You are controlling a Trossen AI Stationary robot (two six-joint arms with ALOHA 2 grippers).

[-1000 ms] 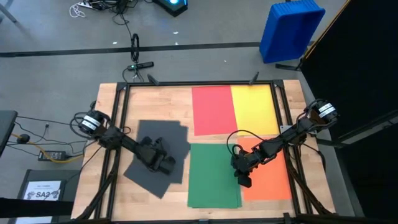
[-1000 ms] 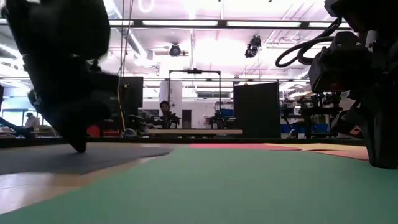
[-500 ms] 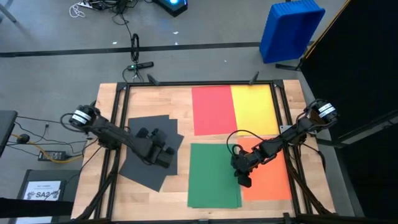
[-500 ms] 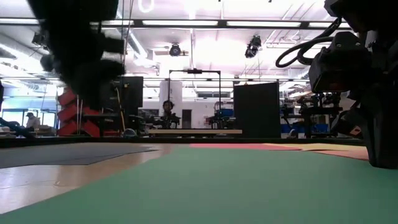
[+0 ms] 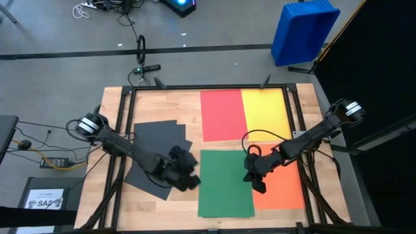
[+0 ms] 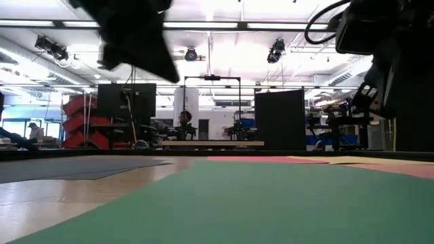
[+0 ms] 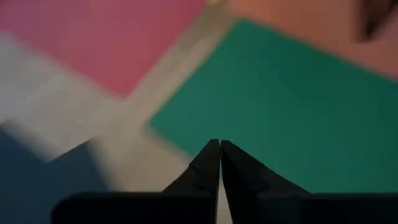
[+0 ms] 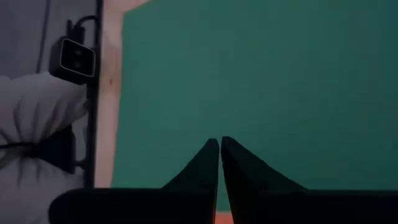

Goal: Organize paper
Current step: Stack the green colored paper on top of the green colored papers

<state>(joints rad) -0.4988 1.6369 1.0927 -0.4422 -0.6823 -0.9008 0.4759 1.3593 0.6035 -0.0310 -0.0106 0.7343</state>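
Both grippers are pinched shut on nothing — left gripper [image 5: 192,184] beside the green sheet's [image 5: 224,184] left edge and the skewed dark grey sheets [image 5: 151,156], right gripper [image 5: 259,188] over the green-orange [image 5: 284,185] seam — red [image 5: 221,115] and yellow [image 5: 265,114] sheets lying flush behind.

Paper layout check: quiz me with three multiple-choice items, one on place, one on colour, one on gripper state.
1. Where do the dark sheets lie?
A. left part of the table
B. on the yellow sheet
C. off the table

2. Which sheet lies beside the red sheet at the far edge?
A. green
B. yellow
C. orange

3. How does the left gripper stand?
A. wide open
B. shut, empty
C. shut on paper

Answers: 1 A, the high view shows them left of the green sheet. 2 B, the yellow sheet touches red. 3 B, its jaws meet with nothing between.
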